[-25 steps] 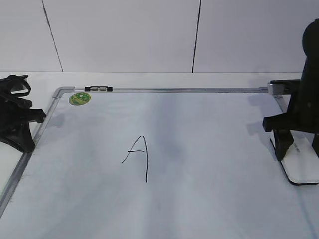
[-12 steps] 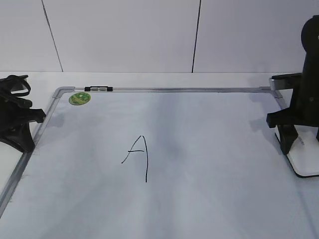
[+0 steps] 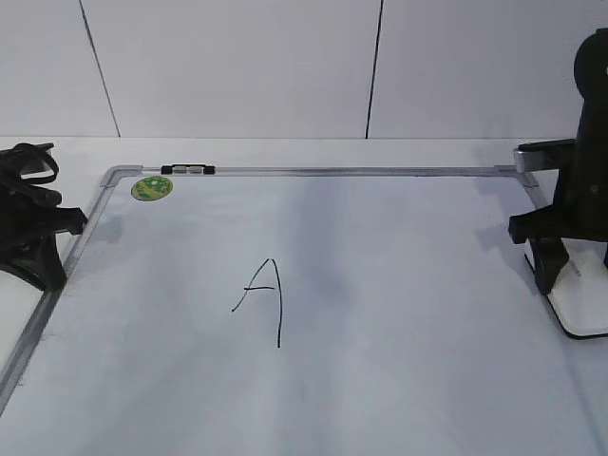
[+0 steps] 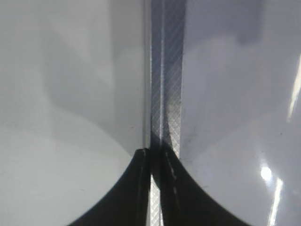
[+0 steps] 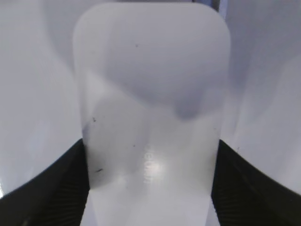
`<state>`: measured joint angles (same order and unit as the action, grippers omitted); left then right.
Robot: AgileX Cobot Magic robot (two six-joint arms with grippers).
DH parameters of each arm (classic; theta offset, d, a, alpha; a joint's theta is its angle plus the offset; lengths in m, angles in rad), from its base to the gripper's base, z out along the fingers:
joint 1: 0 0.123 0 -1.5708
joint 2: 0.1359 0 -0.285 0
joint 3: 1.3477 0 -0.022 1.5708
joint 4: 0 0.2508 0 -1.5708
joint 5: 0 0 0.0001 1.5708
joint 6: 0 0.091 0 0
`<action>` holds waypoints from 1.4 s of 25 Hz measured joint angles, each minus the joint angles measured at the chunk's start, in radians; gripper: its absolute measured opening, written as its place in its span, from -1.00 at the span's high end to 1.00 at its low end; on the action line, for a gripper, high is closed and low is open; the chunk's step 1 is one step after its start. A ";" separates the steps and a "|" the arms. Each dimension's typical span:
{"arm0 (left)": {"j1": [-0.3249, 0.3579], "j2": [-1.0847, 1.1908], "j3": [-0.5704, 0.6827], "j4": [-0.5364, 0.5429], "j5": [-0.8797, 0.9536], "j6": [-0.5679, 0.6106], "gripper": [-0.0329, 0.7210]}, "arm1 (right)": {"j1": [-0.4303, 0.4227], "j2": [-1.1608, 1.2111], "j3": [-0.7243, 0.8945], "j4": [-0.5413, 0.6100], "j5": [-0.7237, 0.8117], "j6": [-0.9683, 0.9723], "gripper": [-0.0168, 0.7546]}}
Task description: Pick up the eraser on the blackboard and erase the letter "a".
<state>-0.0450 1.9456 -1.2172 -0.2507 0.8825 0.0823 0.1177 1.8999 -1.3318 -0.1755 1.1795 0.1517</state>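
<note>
The blackboard (image 3: 408,313) is a white board with a grey frame lying flat. A tall angular capital "A" (image 3: 267,299) is drawn left of its middle; no lowercase letter "a" shows anywhere on it. The white eraser (image 3: 584,309) sits low at the board's right edge, and its top fills the right wrist view (image 5: 150,84). My right gripper (image 3: 573,275) is shut on it, one finger on each long side (image 5: 150,188). My left gripper (image 3: 43,271) is shut and empty over the board's left frame rail (image 4: 167,84).
A round green sticker (image 3: 152,187) sits in the board's far left corner, with a small black-and-white clip (image 3: 188,170) on the top frame beside it. A white panelled wall stands behind the table.
My right gripper moved right and slightly back with the eraser between 1.0 s and 0.5 s ago, then stayed still. The left arm has not moved.
</note>
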 joint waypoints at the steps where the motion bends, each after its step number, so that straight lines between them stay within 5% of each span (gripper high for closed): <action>1: 0.000 0.000 0.000 0.000 0.000 0.000 0.83 | 0.000 0.000 0.000 0.000 0.000 0.000 -0.44; 35: 0.000 0.000 0.000 -0.002 0.000 0.000 0.83 | 0.000 0.000 0.000 0.029 -0.004 0.000 -0.61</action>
<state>-0.0450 1.9456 -1.2172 -0.2529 0.8825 0.0823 0.1177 1.8999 -1.3318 -0.1467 1.1759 0.1517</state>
